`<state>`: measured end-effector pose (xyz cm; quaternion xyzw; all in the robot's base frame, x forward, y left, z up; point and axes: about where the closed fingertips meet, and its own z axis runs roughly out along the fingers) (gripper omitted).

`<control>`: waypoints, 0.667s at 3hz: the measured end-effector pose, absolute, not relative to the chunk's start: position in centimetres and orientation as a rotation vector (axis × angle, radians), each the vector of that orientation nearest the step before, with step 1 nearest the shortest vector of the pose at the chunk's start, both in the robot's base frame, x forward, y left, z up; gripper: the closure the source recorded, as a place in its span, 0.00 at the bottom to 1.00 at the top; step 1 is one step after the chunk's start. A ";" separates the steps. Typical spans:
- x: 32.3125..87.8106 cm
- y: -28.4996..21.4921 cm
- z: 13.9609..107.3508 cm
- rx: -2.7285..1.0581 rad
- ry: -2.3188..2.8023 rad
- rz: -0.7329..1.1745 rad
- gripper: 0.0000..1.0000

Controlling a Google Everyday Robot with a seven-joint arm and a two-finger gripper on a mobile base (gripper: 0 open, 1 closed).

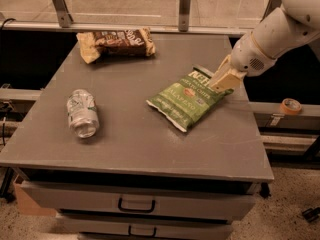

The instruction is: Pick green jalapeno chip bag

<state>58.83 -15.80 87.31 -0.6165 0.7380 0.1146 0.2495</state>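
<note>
A flat, crinkly green jalapeno chip bag [190, 100] with white lettering and a small red logo lies face up on a matte grey table top [140, 154], set at a slant, its foil creased and catching dull light. The tan, wedge-shaped gripper [223, 81] sits at the bag's upper right corner, touching it; whether it is spread or pinching the foil cannot be told. Behind it runs a smooth, rounded white arm [280, 29], up and to the right of the bag.

Well to the left of the bag lies a crushed, dented silver can [83, 113] on its side. Up and to the left of the bag, near the far edge, rests a rumpled brown-and-tan snack bag [116, 43].

Below the bag, the table's front holds grey drawers with dark metal handles [137, 205]. Beyond the bag a metal rail with upright posts [185, 1] crosses the scene. To the right of the bag, off the table, a roll of orange tape [290, 106] sits on a lower ledge. The floor is speckled and pale.
</note>
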 end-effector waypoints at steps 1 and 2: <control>59.0 -15.3 86.7 -1.683 2.004 0.332 0.40; 59.4 -14.9 86.2 -1.686 1.997 0.344 0.16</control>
